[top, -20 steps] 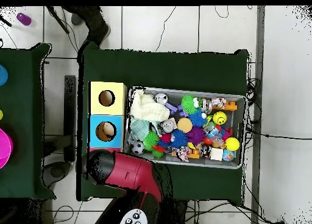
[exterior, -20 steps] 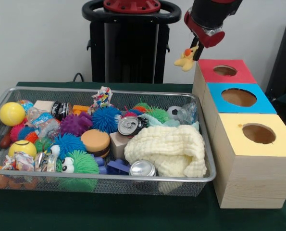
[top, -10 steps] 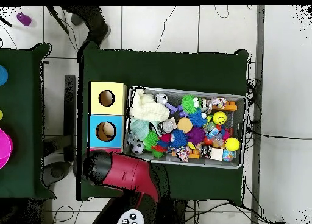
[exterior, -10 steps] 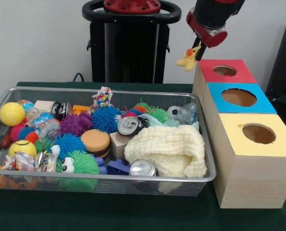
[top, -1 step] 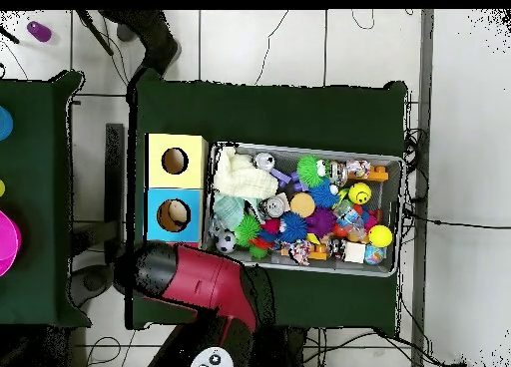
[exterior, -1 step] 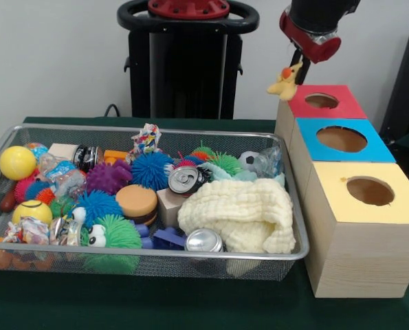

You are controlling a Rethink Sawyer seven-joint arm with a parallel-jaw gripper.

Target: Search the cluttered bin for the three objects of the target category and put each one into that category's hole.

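A small yellow plush duck [exterior, -1 step: 285, 82] with an orange beak hangs in the air just left of the red box [exterior, -1 step: 341, 106], a little above its top. My gripper [exterior, -1 step: 297, 65] is shut on the duck from above. The red box's round hole [exterior, -1 step: 322, 101] lies slightly right of and below the toy. In the overhead view my red arm [top, -1 step: 195, 280] covers the red box and hides both gripper and duck. The wire bin [exterior, -1 step: 149, 255] holds several spiky balls, cans and toys.
A blue box [exterior, -1 step: 369, 152] and a yellow box [exterior, -1 step: 396, 210] with round holes stand in a row in front of the red one, right of the bin. A cream cloth [exterior, -1 step: 238, 214] fills the bin's right end. The overhead view shows the yellow box [top, -1 step: 194, 148] and blue box [top, -1 step: 195, 200].
My gripper has carried the duck to the right and slightly up, closer to the red box's hole. The bin's contents have not shifted.
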